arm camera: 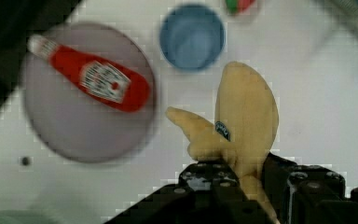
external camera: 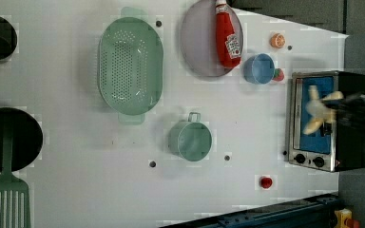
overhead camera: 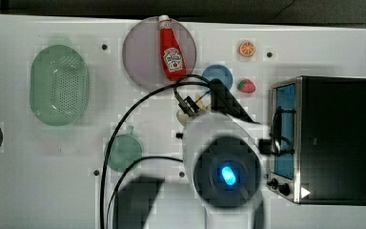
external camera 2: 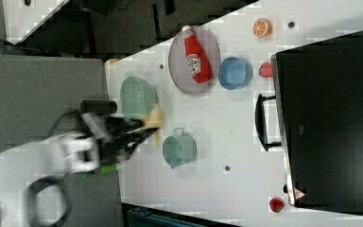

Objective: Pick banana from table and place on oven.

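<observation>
Above the white worktop [arm camera: 317, 107], the black tool [arm camera: 247, 186] grips the pale yellow-cream toy banana by its stem end; it looks light, probably soft, likely to squash.

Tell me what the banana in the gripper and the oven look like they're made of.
Banana: likely matte plastic or rubbery toy material; the pale cream skin is even and dull, with a small sticker. It could also be foam.

Oven: looks like metal with glass; shiny silver front frame, blue-tinted see-through door, matte black top, probably painted sheet metal. The knobs look like black plastic.
</observation>
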{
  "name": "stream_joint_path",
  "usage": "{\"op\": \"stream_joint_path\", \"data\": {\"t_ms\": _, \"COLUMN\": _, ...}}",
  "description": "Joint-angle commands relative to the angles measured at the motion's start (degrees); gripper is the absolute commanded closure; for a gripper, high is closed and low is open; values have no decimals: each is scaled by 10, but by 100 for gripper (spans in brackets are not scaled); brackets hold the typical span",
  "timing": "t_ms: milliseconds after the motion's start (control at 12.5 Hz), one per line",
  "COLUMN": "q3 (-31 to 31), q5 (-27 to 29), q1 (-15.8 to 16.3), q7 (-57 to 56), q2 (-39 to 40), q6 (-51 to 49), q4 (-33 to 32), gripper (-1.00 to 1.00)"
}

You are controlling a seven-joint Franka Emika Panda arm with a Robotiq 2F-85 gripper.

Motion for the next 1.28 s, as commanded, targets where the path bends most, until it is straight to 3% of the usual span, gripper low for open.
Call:
{"op": "stream_joint_path", "data": {"t_ms": 80, "q3": -36, "q5": -9, "q1": -18, "q7": 17, "q2": 2, "q6": -79, "q4": 8, "gripper": 48}}
{"op": "stream_joint_path", "data": {"t_ms": 560, "q3": -159, "q5": -35, "q1": -33, "q7": -129, "q2": 41, "q6": -85, "q4": 54, "gripper": 48}}
{"op": "stream_joint_path", "data": {"t_ms": 1280, "q3": -293, "q5": -27, "q1": -39, "q7": -431, "q2": 272, "q6": -57, "q4": 234, "gripper": 48}}
